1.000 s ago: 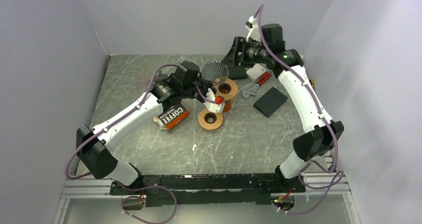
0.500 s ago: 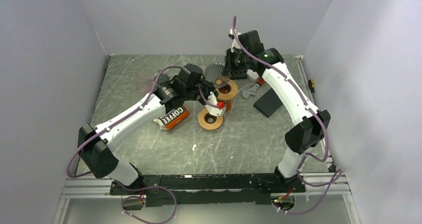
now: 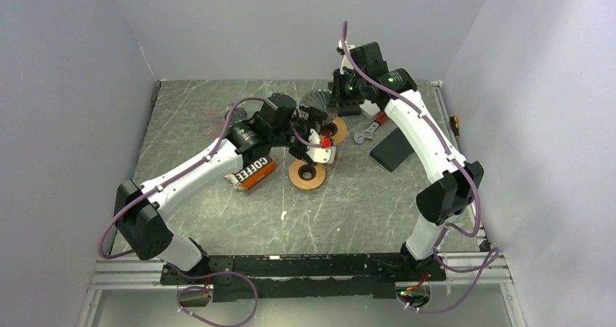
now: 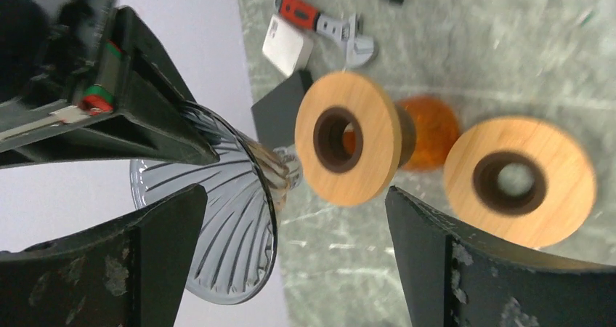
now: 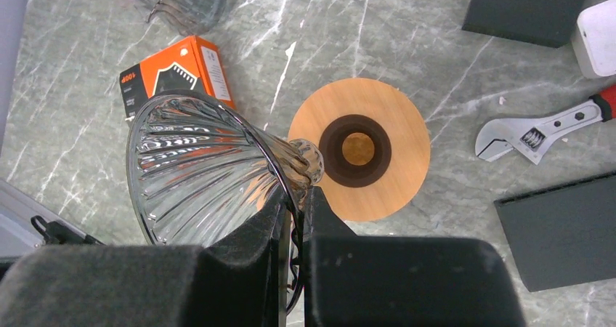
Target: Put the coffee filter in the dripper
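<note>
Here the right end effector pinches the glass dripper by its rim, tilted in the air over a wooden ring. The left end effector gapes open beside it. Best to level the cone and seat its neck squarely in the ring's hole.

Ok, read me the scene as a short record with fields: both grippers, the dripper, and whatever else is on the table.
left gripper: open, fingers wide apart, holding nothing
right gripper: shut on the wall of the glass dripper
glass dripper: off the table, tipped on its side
raised wooden ring: sits on an amber base
second wooden ring: beside the first, sits lower
filter box: orange, lying flat on the table
wrench: red handle, lying near a white block
</note>
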Action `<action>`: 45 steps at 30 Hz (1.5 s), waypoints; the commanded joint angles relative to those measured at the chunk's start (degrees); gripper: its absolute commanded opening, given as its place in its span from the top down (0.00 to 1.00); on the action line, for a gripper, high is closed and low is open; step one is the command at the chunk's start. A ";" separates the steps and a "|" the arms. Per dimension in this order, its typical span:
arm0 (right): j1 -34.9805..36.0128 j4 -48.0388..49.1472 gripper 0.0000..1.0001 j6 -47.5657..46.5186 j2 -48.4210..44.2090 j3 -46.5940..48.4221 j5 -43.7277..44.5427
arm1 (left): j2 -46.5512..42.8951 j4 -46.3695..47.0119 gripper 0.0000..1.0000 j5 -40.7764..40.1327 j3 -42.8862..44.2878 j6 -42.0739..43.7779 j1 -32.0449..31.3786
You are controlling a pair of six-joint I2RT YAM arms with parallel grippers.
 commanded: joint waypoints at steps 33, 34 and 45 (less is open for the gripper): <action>-9.94 6.66 1.00 4.02 -2.60 -6.96 -14.11 | 5.09 -6.22 0.00 4.97 7.05 -95.88 34.22; -9.94 6.99 1.00 4.14 -2.64 -7.34 -14.40 | 5.06 -6.81 0.00 4.80 7.14 -94.41 34.40; -9.95 10.90 1.00 4.95 -1.62 -11.08 -15.02 | 0.69 -0.53 0.00 4.61 1.34 -94.80 36.14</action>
